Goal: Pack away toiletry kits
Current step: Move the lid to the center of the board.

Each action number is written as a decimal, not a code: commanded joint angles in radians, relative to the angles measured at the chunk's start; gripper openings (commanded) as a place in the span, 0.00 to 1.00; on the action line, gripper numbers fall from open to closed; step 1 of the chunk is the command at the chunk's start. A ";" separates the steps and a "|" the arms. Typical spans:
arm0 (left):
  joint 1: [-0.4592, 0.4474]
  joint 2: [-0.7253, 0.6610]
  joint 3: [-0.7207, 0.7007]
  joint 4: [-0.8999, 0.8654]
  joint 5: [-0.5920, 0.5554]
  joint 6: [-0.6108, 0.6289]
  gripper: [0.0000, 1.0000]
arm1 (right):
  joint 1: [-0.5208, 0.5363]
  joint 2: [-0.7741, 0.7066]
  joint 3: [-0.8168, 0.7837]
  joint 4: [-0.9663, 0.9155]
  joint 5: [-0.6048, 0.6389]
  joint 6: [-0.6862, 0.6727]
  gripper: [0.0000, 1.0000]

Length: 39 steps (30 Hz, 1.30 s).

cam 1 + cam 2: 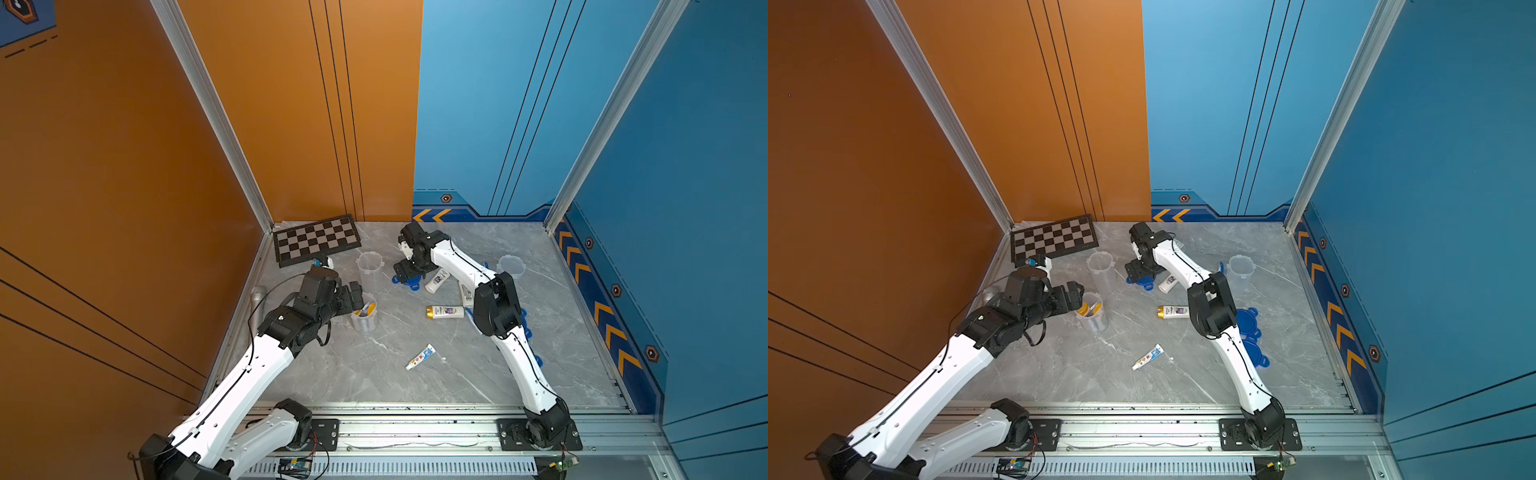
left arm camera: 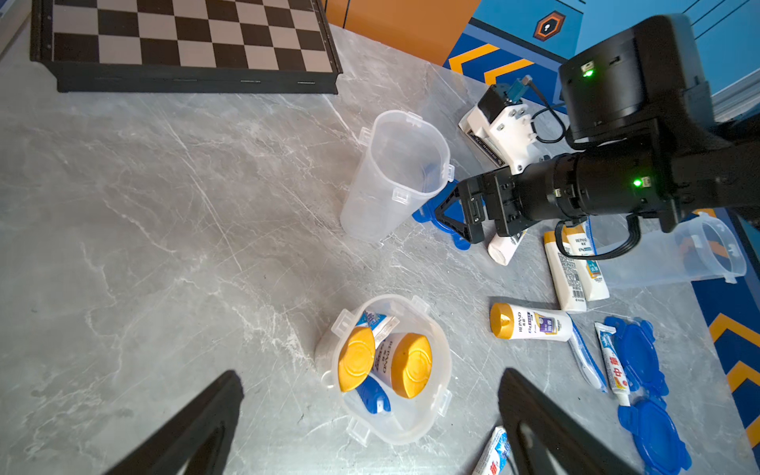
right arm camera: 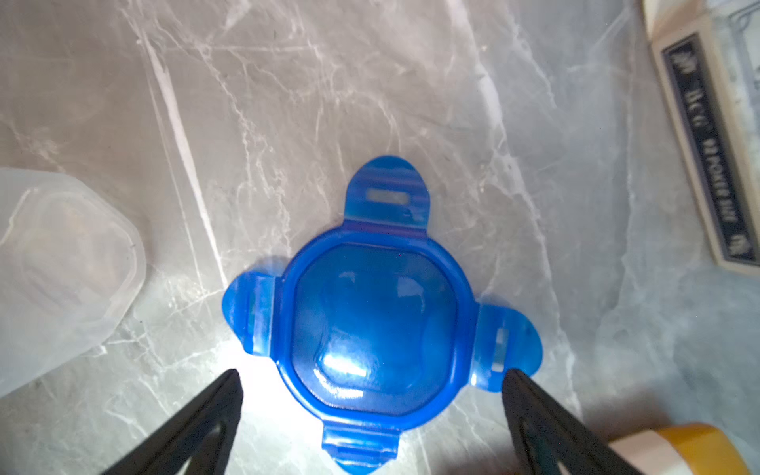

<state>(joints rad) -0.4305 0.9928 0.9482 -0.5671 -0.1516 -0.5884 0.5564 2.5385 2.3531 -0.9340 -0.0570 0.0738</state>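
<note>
With the left gripper (image 2: 370, 374) splayed and empty above a clear cup (image 2: 415, 432) holding two gold-capped bottles (image 2: 355, 357) toward the table's (image 1: 374, 374) left edge, and the right gripper (image 3: 372, 372) likewise released, its fingers either side of a blue lid (image 3: 376, 325) lying flat nearer the far edge.

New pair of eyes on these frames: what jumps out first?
The clear cup packed with gold-capped bottles stands just ahead of the open left gripper. The open right gripper is poised over a blue lid lying flat on the marble table. A loose bottle and toothpaste tube lie mid-table.
</note>
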 commanded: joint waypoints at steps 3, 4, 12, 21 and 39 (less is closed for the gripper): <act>0.019 -0.005 -0.011 -0.019 0.026 -0.045 0.99 | -0.007 0.052 0.038 -0.029 -0.001 -0.024 1.00; 0.020 -0.003 -0.011 -0.018 0.026 -0.046 0.99 | -0.009 0.054 0.038 -0.029 -0.001 -0.019 1.00; 0.023 0.015 -0.003 -0.018 0.021 -0.050 0.98 | 0.004 0.042 -0.005 -0.032 0.000 -0.024 1.00; 0.022 0.012 -0.017 -0.018 0.022 -0.053 0.99 | 0.041 -0.070 -0.211 -0.028 0.085 -0.001 0.97; 0.024 0.020 -0.013 -0.019 0.041 -0.028 0.99 | 0.098 -0.284 -0.478 0.046 0.124 0.058 0.99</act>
<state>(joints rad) -0.4168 1.0119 0.9478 -0.5697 -0.1287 -0.6331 0.6365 2.3203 1.9282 -0.8967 0.0498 0.0937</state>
